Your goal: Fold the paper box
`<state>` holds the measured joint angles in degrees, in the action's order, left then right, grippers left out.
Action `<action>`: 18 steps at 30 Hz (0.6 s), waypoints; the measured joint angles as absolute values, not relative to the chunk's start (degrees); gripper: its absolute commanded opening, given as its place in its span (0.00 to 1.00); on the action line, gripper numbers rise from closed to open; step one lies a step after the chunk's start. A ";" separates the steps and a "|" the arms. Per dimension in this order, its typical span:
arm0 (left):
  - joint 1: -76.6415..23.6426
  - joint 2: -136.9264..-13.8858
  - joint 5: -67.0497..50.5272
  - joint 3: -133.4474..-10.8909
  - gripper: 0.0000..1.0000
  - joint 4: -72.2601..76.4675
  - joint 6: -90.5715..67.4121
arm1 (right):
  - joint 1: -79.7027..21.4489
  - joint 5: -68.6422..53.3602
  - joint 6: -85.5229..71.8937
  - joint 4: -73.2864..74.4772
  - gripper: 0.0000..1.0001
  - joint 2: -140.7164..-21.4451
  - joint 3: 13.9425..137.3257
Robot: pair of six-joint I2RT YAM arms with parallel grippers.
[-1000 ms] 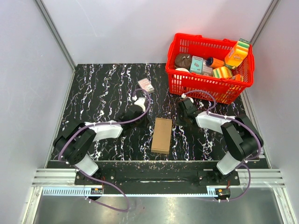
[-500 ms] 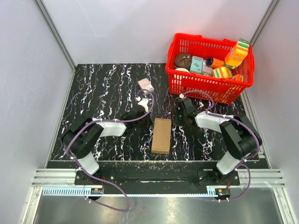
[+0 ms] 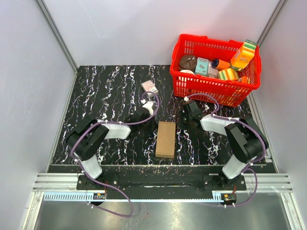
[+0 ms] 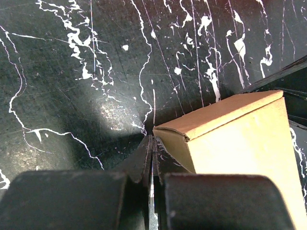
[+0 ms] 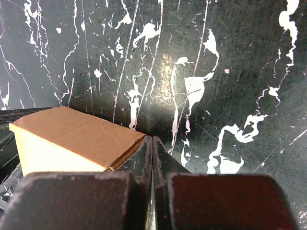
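Judging by its slim, closed shape, seems at the final step: paper box (image 3: 166, 139) flat on the tabletop (image 3: 105, 91) between the arms, apparently folded. Left jaws pressed together on nothing, just beside the box's far-left corner; right jaws likewise closed and empty by the far-right corner. Next, probably: check the end flaps, then back away without nudging.
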<state>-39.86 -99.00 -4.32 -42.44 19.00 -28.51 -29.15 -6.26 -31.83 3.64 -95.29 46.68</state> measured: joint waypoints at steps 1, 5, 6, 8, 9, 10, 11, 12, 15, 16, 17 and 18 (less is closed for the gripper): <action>-39.86 -99.15 -4.34 -42.44 0.00 19.09 -28.51 | -29.10 -6.59 -31.83 3.60 0.00 -95.31 46.65; -39.99 -99.37 -4.10 -42.44 0.00 19.00 -28.53 | -28.95 -6.72 -31.90 3.20 0.00 -95.31 46.44; -40.03 -99.37 -3.92 -42.44 0.00 18.98 -28.56 | -28.95 -6.61 -31.94 3.20 0.04 -95.29 46.41; -40.10 -99.24 -3.16 -42.41 0.01 18.81 -28.71 | -28.97 -5.48 -31.99 3.64 0.15 -95.07 46.41; -40.16 -98.91 -2.57 -42.39 0.03 18.24 -28.73 | -29.02 -4.40 -31.97 4.47 0.21 -94.67 46.41; -40.18 -98.24 -1.65 -42.37 0.05 17.28 -28.73 | -29.08 -2.72 -31.88 5.72 0.31 -94.08 46.44; -40.18 -97.17 -0.47 -42.24 0.07 15.90 -28.73 | -29.08 -0.80 -31.75 7.20 0.35 -93.19 46.44; -40.21 -95.90 0.51 -41.95 0.09 14.83 -28.71 | -29.08 1.13 -31.68 9.04 0.38 -92.16 46.44; -40.03 -89.73 4.54 -39.94 0.35 11.49 -28.73 | -29.08 6.48 -31.16 13.67 0.50 -88.27 46.35; -39.94 -87.05 5.69 -39.03 0.44 10.41 -28.64 | -29.08 8.21 -30.79 14.85 0.55 -86.26 46.09; -39.86 -84.62 6.68 -38.24 0.54 9.41 -28.21 | -29.08 9.63 -30.63 15.57 0.60 -83.70 45.60; -39.77 -81.32 7.81 -37.30 0.72 8.21 -28.38 | -29.08 10.57 -30.48 16.23 0.67 -80.71 44.86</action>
